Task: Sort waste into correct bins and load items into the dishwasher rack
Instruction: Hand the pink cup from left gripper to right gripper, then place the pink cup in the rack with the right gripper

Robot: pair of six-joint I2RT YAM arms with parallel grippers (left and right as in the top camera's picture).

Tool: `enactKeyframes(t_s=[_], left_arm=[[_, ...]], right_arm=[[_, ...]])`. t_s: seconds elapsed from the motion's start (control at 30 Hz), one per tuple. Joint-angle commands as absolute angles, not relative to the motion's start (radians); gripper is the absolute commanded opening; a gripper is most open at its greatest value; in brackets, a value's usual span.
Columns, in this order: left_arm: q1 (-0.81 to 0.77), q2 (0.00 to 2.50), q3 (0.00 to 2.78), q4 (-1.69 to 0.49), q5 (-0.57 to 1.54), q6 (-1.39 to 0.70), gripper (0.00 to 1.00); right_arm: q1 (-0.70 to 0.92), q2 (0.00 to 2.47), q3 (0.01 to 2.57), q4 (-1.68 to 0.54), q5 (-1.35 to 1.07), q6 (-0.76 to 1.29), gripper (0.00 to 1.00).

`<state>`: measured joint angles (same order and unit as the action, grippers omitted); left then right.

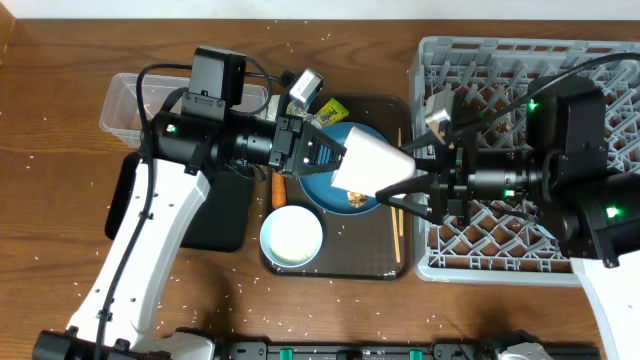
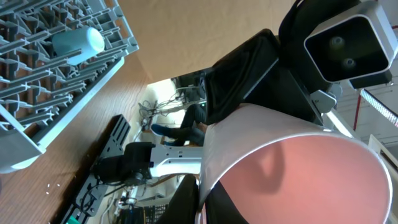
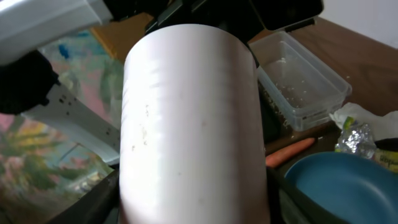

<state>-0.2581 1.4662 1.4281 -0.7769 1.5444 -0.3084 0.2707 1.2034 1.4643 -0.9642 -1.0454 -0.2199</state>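
The white cup (image 1: 365, 165) hangs on its side above the dark-blue plate (image 1: 325, 188), between both arms. My left gripper (image 1: 328, 155) is shut on its rim, one finger inside the interior (image 2: 298, 180). My right gripper (image 1: 405, 175) has a finger pressed on each side of the cup's body (image 3: 193, 124). A brown food lump (image 1: 355, 200) lies on the plate. The white bowl (image 1: 292, 235), carrot (image 1: 278, 188) and chopsticks (image 1: 397, 225) lie on the brown serving tray (image 1: 340, 265). The light-blue cup (image 2: 78, 43) stands in the grey rack (image 1: 600, 60).
The clear tub (image 1: 135, 100) is at the back left, the black tray (image 1: 225, 215) in front of it under my left arm. Crumpled white paper (image 1: 305, 88) and the foil wrapper (image 1: 330, 110) lie behind the plate. Rice grains are scattered over the table.
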Motion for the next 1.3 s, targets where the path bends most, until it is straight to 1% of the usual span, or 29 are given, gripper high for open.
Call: enactKeyframes(t_s=[0.0,0.03,0.07,0.1,0.2,0.3,0.4,0.47,0.57,0.63,0.7,0.83,0.93,1.13,1.2,1.27], left_arm=[[-0.258,1.457,1.428,-0.759,1.572,-0.309,0.43],[-0.258,1.457,1.428,-0.744,1.570,-0.309,0.60],[-0.256,1.457,1.428,-0.730,1.569,-0.309,0.93],[-0.253,1.457,1.428,-0.710,1.562,-0.310,0.98],[-0.252,1.457,1.428,-0.689,1.539,-0.310,0.98],[-0.252,1.457,1.428,-0.690,1.505,-0.310,0.98],[-0.252,1.457,1.428,-0.690,1.490,-0.309,0.98],[-0.252,1.457,1.428,-0.690,1.490,-0.309,0.98],[-0.252,1.457,1.428,-0.690,1.490,-0.309,0.98],[-0.252,1.457,1.428,-0.690,1.490,-0.309,0.98],[-0.252,1.457,1.428,-0.690,1.490,-0.309,0.98],[-0.252,1.457,1.428,-0.690,1.490,-0.309,0.98],[-0.252,1.457,1.428,-0.690,1.490,-0.309,0.98],[-0.252,1.457,1.428,-0.691,1.491,-0.309,0.98],[-0.252,1.457,1.428,-0.692,1.491,-0.309,0.98],[-0.252,1.457,1.428,-0.694,1.491,-0.309,0.98]], right_arm=[[0.276,1.181,1.472,-0.965,-1.021,-0.222,0.47],[0.271,1.174,1.472,-0.969,-0.976,-0.199,0.47],[0.263,1.167,1.472,-0.975,-0.925,-0.171,0.47],[0.250,1.156,1.472,-0.993,-0.859,-0.152,0.50],[0.202,1.130,1.472,-1.052,-0.730,-0.141,0.50],[0.122,1.110,1.472,-1.111,-0.613,-0.086,0.47],[0.009,1.104,1.472,-1.171,-0.469,-0.020,0.50],[-0.076,1.106,1.472,-1.205,-0.381,-0.004,0.50],[-0.208,1.110,1.472,-1.241,-0.299,-0.004,0.50],[-0.289,1.118,1.472,-1.254,-0.246,-0.002,0.53],[-0.361,1.130,1.472,-1.259,-0.191,0.018,0.53],[-0.499,1.181,1.472,-1.267,-0.084,0.134,0.53],[-0.573,1.237,1.472,-1.289,0.016,0.222,0.52],[-0.692,1.366,1.472,-1.274,0.052,0.278,0.52],[-0.732,1.412,1.472,-1.267,0.052,0.286,0.55],[-0.764,1.451,1.472,-1.267,0.051,0.293,0.55]])
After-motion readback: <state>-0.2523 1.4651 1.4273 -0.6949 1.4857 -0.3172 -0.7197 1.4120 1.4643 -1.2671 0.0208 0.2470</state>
